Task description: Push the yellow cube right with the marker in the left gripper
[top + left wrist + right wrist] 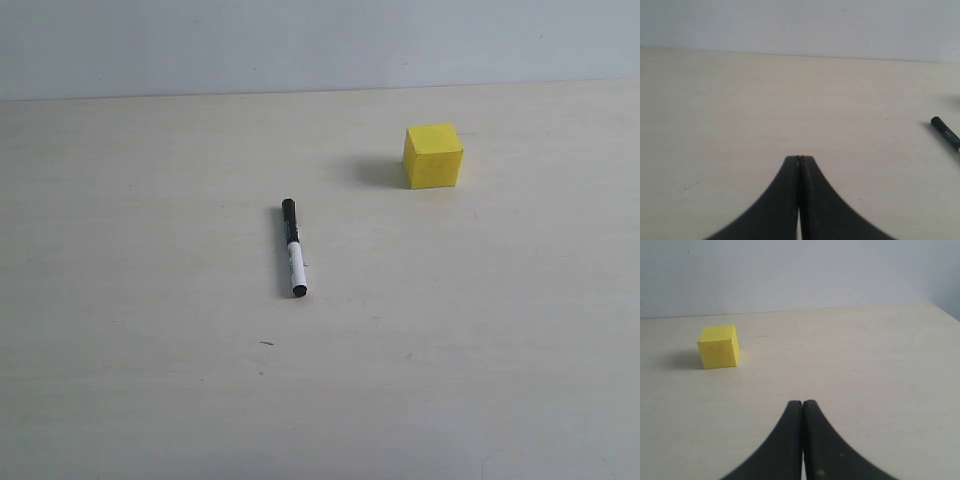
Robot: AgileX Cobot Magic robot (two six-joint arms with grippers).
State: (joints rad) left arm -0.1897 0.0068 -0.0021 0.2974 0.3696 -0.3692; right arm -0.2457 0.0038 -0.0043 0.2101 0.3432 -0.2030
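The marker [293, 247] lies flat on the pale table, black cap pointing away, white barrel toward the front; nothing holds it. Its cap end [945, 132] also shows at the edge of the left wrist view. The yellow cube [433, 156] sits to the right of and beyond the marker, also seen as the cube [719, 346] in the right wrist view. My left gripper [800, 158] is shut and empty, well apart from the marker. My right gripper [803, 402] is shut and empty, short of the cube. Neither arm shows in the exterior view.
The pale wooden table [150, 380] runs back to a light grey wall [300, 40]. The table's right edge [945, 310] shows in the right wrist view. A tiny dark speck [266, 343] lies in front of the marker.
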